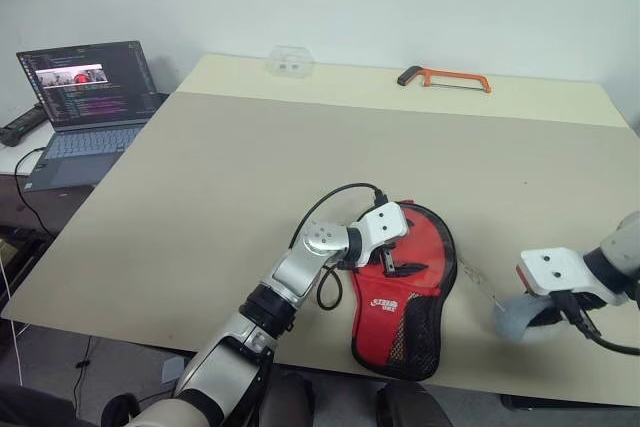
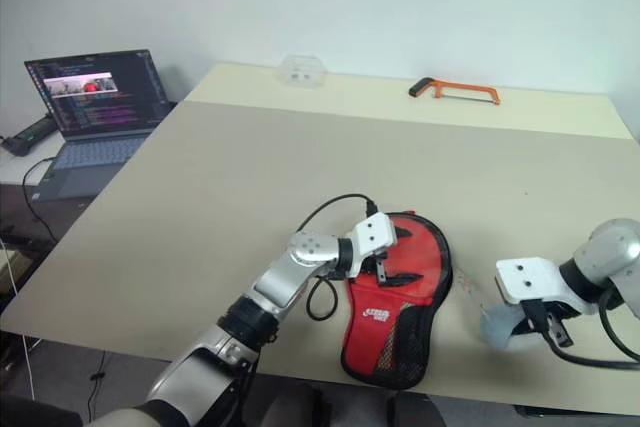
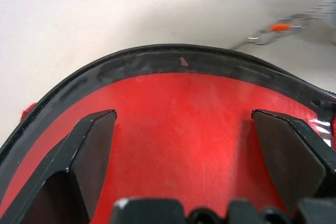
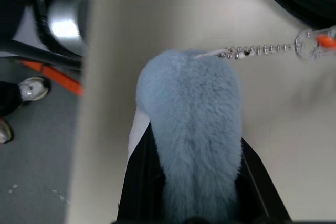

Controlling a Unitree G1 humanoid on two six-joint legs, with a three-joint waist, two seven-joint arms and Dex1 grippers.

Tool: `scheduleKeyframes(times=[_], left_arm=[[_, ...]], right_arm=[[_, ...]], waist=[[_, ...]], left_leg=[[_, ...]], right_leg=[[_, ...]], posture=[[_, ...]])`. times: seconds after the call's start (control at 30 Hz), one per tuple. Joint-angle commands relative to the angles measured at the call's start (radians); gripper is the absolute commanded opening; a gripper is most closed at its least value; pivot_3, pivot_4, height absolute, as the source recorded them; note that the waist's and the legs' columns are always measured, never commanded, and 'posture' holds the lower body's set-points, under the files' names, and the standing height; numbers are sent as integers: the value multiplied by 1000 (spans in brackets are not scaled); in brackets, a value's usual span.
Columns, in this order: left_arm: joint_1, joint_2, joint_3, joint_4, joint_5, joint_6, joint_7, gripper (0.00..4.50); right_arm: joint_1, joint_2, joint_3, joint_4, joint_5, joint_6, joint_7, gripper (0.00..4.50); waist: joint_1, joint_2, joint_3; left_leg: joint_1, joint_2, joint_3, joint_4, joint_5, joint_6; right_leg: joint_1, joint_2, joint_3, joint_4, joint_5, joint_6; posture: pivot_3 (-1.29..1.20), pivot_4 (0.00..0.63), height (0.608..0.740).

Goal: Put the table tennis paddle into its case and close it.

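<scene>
From the head views, the case [image 1: 400, 292] is seen lying at the table's [image 1: 250, 167] near edge, with the left gripper [image 1: 393, 259] spread open over it. In the left wrist view, its fingers [image 3: 89, 145] are parted over red surface. In the right wrist view, a blue furry charm [image 4: 191, 129] on a bead chain [image 4: 252, 51] is pinched by the right gripper [image 4: 194, 182]

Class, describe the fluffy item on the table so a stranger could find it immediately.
On the beige table, look at the near edge, right of the red case. The right gripper is shut on a pale blue fur pompom; unlike everything nearby, it is fuzzy and trails a bead chain.
</scene>
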Motion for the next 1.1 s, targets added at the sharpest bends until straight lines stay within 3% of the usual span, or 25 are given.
scheduleKeyframes(times=[0.03,0.3,0.6,0.87,1.1], left_arm=[[22,25,-37,63,57,19,-1,4500],[22,36,-45,68,69,31,9,4500],[12,50,-47,73,72,40,12,4500],[-1,50,-45,86,80,36,16,4500],[-4,56,-36,96,80,29,26,4500]], right_arm=[[64,-32,-46,-131,87,11,58,419],[248,-38,-33,-360,144,51,12,407],[390,-27,78,-465,55,33,-51,387],[329,-11,83,-391,21,21,-82,386],[39,55,51,-180,28,37,-89,384]], waist=[[-1,0,0],[2,-1,0],[-2,-6,-4],[-5,-8,-4],[-19,-9,-5]], left_leg=[[0,0,0,0,0,0],[0,0,-1,0,0,0],[1,0,-1,0,0,0],[10,0,-1,-1,-1,0],[12,1,-1,0,-1,1]], right_leg=[[0,0,0,0,0,0],[2,0,-2,-2,0,0],[5,0,-3,-6,0,1],[13,0,-2,-7,-2,5],[15,0,0,-7,-2,4]], posture=[[0,150,740],[0,150,740],[0,150,740],[0,150,740],[0,150,740]])
